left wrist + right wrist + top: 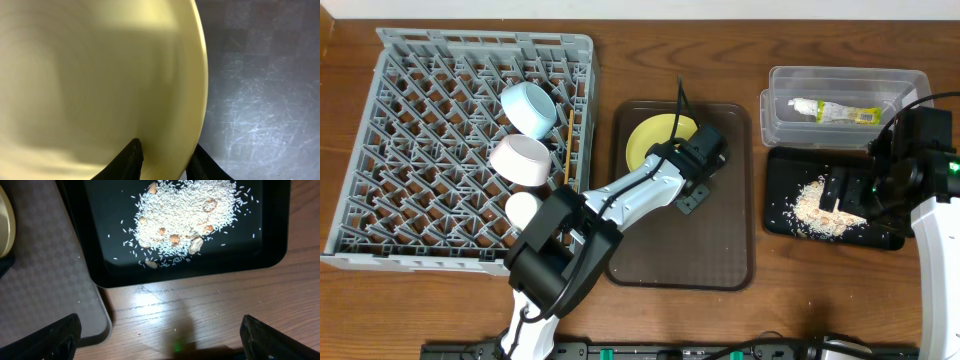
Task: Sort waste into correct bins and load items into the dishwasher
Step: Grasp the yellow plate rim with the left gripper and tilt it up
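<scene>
The round pale-yellow plate (650, 140) looks to us like hard plastic or melamine: stiff, light, smooth enough to slide between pads, and unlikely to break if it drops a short way. Lying nearly flat, it offers only its thin raised rim as a place to take hold, so we would pinch across that edge and keep the grip firm as it tips upright.

It sits at the far end of the brown rectangular serving tray (720, 250), beside the grey plastic dish rack (380, 150). In the wrist view the left gripper (167, 162) straddles the near rim, with one black finger over the inside face and the other just outside the edge. We cannot tell whether the jaws are already pressing on it or only bracketing it.

The right gripper (160, 325) is well apart from the plate. Its fingers are spread wide and empty, above the black tray (110, 240) scattered with rice.
</scene>
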Controlling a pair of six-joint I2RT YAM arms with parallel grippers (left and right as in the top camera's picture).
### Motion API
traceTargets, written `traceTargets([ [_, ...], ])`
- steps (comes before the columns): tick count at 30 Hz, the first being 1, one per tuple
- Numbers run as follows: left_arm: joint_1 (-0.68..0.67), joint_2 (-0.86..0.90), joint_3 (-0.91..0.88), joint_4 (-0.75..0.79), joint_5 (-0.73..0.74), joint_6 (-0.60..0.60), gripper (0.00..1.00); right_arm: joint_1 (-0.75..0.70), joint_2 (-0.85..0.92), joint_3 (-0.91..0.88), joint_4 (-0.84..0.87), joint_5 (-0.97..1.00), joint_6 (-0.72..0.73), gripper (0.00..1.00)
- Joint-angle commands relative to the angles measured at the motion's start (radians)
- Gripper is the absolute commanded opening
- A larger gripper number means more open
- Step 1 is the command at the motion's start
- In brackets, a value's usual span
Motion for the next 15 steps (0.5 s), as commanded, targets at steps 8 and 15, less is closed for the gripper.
traceTargets([
  [8,-0.001,0.058,-0.015,0.009,-0.135,0.003,0.19,-0.014,-0.011,0.014,0.000,-0.004,0.003,0.99],
  [15,-0.001,0.053,-0.011,0.008,-0.244,0.004,0.08,-0.014,-0.011,0.014,0.000,-0.004,0.003,0.99],
])
